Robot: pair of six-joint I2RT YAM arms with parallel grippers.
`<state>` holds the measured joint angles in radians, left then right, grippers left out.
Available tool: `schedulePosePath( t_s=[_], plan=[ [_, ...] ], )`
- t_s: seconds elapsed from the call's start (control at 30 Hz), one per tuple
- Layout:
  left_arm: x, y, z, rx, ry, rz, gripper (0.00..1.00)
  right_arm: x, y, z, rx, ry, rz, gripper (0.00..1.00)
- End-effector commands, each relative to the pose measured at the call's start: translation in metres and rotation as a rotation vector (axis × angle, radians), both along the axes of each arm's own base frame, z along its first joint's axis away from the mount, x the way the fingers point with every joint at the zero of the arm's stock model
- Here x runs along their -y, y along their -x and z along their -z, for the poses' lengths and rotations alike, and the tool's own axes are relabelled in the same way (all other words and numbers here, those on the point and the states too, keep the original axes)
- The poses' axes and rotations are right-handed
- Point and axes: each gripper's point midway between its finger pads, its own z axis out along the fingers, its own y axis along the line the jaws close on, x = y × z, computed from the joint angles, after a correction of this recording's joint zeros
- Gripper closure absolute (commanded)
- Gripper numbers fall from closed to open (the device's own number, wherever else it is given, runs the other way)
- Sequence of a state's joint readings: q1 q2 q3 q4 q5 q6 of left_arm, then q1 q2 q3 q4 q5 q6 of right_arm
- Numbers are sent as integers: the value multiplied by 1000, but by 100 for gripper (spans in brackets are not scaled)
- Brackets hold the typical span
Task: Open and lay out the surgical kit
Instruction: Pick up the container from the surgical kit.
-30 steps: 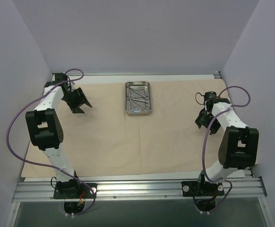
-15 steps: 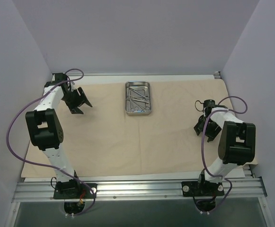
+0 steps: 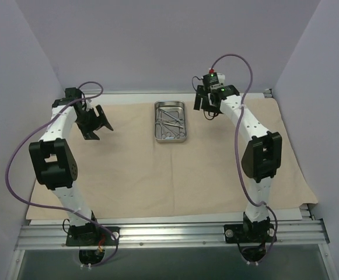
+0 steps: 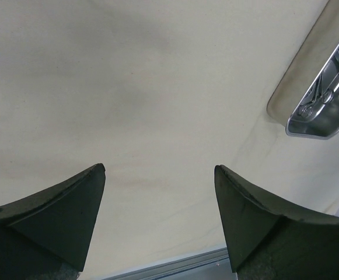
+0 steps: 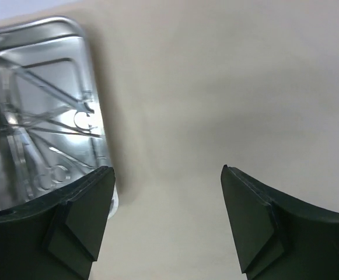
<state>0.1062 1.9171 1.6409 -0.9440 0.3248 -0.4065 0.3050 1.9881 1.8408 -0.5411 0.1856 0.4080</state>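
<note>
In the view from above, the beige cloth wrap (image 3: 157,169) is seen unfolded and spread flat over the surface (image 3: 175,217). The steel tray (image 3: 156,122) is placed on the cloth near its far edge, about in the middle between the two arms. The slim instruments (image 3: 170,119) are lying inside the tray, crossed over each other. The left hand (image 3: 101,129) is held above the far left part of the cloth, well apart from the tray. The right hand (image 3: 204,109) is held just beside the right side of the tray.

In the left wrist view, the left hand (image 4: 158,169) is seen with its fingers wide apart, and nothing is gripped; only bare cloth wrap (image 4: 128,87) is seen between them. One end of the tray (image 4: 309,129) is visible at the upper right.

In the right wrist view, the right hand (image 5: 166,170) is also spread wide and nothing is held. The tray (image 5: 46,24) with its instruments (image 5: 52,122) is seen at the left, beside the left finger (image 5: 79,221), and the cloth wrap (image 5: 227,87) fills the rest.
</note>
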Motion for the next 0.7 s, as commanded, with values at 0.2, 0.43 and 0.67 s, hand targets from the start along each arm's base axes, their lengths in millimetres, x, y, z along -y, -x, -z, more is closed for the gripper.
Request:
schedulePosePath(
  t_s=[0.2, 0.43, 0.67],
  plan=[
    [11, 22, -39, 56, -57, 54, 16, -85, -43, 48, -74, -107, -288, 21],
    [16, 28, -40, 32, -43, 51, 17, -103, -46, 79, -123, -121, -350, 22],
    [22, 31, -40, 21, -49, 62, 18, -115, -44, 98, -153, -141, -358, 34]
  ],
)
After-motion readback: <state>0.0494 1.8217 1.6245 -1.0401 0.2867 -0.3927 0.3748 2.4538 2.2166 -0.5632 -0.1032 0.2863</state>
